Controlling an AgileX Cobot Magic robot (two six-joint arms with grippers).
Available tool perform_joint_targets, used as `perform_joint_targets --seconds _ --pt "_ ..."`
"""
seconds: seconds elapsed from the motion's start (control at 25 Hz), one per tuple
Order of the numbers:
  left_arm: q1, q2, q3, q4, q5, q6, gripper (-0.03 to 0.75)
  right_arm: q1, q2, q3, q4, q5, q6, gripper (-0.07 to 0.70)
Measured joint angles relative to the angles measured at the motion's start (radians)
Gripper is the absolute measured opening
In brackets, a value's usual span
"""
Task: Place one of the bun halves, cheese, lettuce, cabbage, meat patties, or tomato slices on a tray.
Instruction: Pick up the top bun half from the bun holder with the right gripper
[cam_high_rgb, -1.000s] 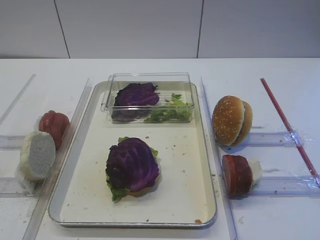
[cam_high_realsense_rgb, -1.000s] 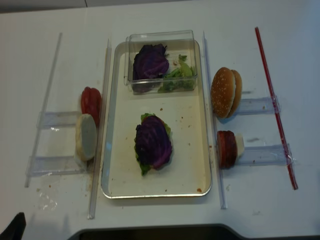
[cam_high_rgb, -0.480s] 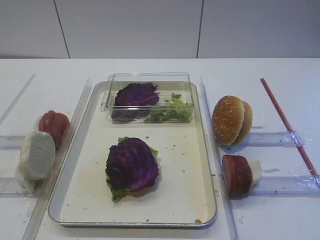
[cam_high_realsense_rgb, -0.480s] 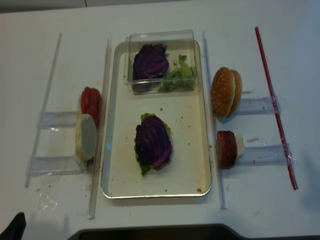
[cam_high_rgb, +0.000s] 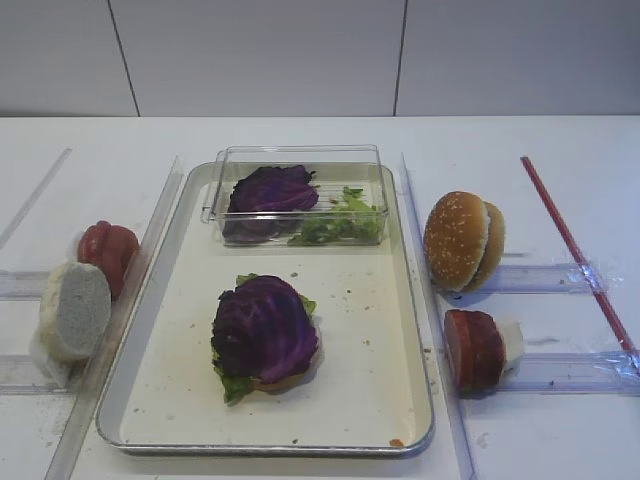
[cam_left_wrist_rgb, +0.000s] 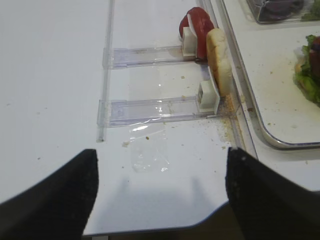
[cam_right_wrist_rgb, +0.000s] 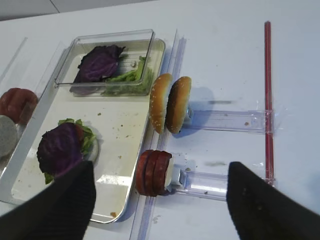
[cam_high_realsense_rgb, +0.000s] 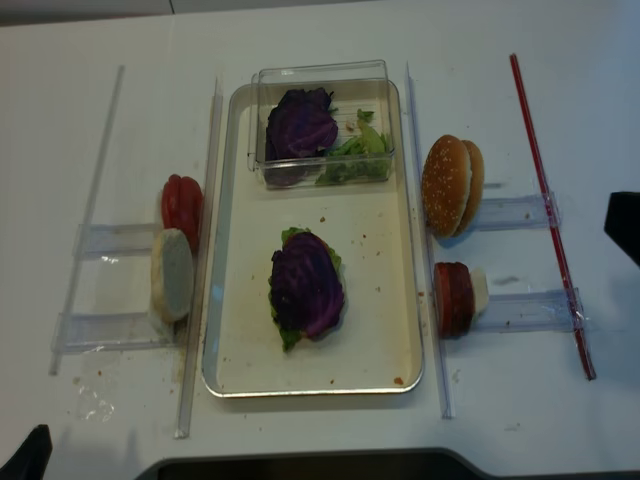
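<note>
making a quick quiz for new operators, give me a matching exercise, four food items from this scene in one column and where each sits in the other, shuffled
Items
1. sesame bun top
2. meat patties
3. tomato slices
4. loose lettuce

Places
A. in the clear box at the far end of the tray
B. left of the tray, standing in a clear holder
C. right of the tray, in the nearer holder
D. right of the tray, in the farther holder

Pairs: 1-D, 2-C, 3-B, 4-A
</note>
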Motion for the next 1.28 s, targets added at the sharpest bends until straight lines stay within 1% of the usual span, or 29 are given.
perform_joint_targets --seconds 0.4,0.76,0.92,1.28 --pt "0.000 0.000 0.000 0.000 0.000 0.000 0.489 0.000 0.189 -0.173 0.004 0.115 -0.027 0.556" --pt "0.000 0.000 0.000 0.000 0.000 0.000 0.489 0.000 0.351 -0.269 0.004 0.222 -0.029 0.556" --pt "0.000 0.000 0.000 0.000 0.000 0.000 0.489 0.000 0.421 -0.301 0.010 0.229 -0.032 0.556" --pt "0.000 0.000 0.000 0.000 0.000 0.000 0.489 0.000 0.554 -0.328 0.104 0.228 -0.085 0.556"
